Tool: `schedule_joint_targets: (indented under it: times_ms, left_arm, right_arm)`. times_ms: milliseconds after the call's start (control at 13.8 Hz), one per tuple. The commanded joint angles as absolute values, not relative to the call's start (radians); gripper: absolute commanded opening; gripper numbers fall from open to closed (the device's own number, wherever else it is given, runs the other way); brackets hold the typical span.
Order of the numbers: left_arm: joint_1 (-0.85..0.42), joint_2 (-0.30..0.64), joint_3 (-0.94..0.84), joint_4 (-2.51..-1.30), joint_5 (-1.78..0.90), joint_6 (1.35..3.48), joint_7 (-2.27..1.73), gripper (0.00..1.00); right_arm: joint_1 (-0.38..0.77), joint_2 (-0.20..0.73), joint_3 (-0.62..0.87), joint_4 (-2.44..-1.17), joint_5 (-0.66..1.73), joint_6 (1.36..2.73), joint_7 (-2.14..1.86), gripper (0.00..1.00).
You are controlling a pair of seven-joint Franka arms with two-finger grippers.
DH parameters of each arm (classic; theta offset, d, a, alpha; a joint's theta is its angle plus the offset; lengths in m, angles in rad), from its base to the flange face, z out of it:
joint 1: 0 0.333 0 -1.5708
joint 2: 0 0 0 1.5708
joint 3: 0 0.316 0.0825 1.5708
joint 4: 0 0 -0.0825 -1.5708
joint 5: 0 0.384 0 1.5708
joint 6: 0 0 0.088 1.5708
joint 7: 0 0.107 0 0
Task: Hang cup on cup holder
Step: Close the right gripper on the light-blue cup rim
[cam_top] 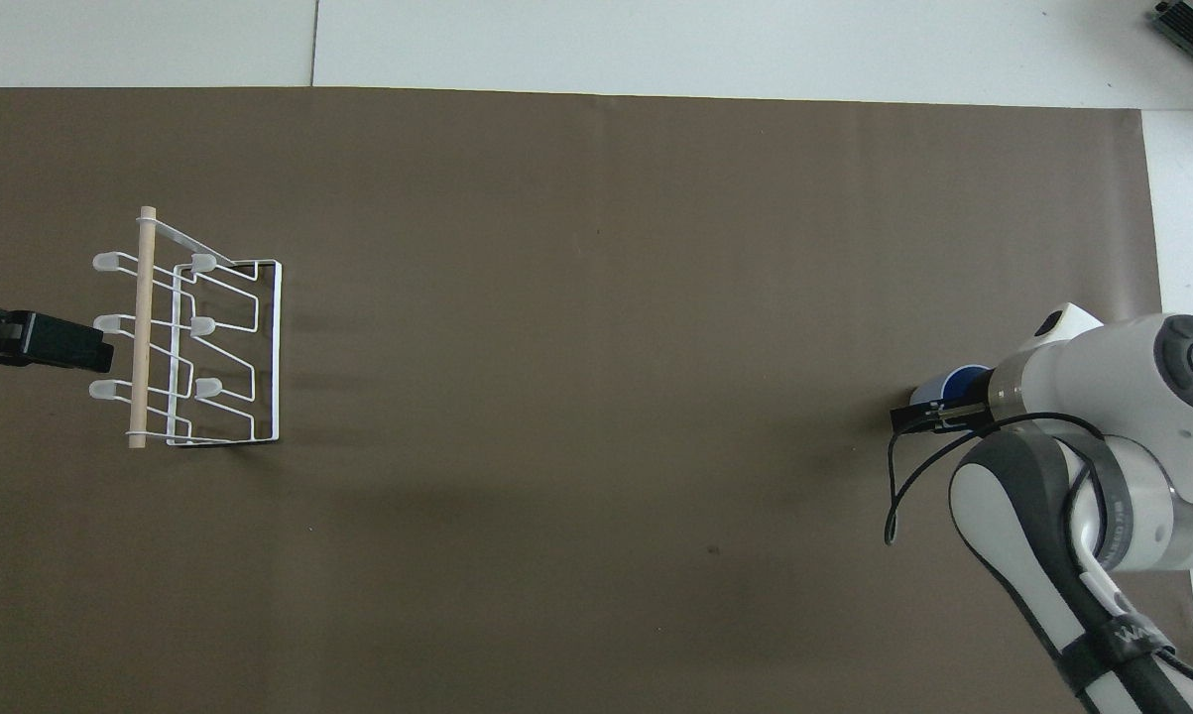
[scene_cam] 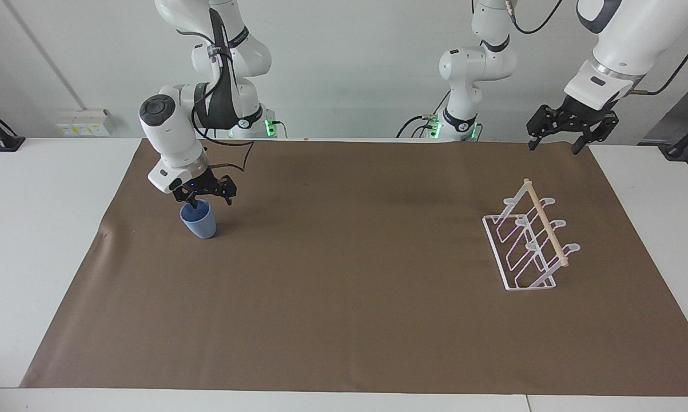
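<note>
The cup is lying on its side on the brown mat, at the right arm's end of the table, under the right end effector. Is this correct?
Not quite: the cup stands upright, mouth up, as the facing view shows. It is on the brown mat, at the right arm's end, under the right end effector.
</note>
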State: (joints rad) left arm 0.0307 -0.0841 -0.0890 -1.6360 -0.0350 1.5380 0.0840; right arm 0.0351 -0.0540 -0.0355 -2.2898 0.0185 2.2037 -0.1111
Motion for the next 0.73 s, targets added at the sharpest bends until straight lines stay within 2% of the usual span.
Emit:
schedule_joint_targets:
  times_ms: [0, 290, 363, 653]
  left_arm:
    - [0.026, -0.12, -0.081, -1.681, -0.049, 1.563, 0.051, 1.0]
    - [0.025, -0.124, -0.081, -1.689, -0.049, 1.566, 0.049, 1.0]
    - [0.025, -0.124, -0.081, -1.689, -0.049, 1.568, 0.048, 1.0]
    - [0.025, -0.129, -0.081, -1.698, -0.049, 1.568, 0.048, 1.0]
  right_arm:
    - [0.035, -0.061, -0.035, -2.335, 0.035, 2.266, -0.126, 1.0]
    - [0.034, -0.061, -0.035, -2.333, 0.035, 2.267, -0.123, 0.99]
    - [0.032, -0.06, -0.035, -2.333, 0.035, 2.266, -0.123, 0.91]
    - [0.034, -0.06, -0.035, -2.33, 0.035, 2.263, -0.123, 0.48]
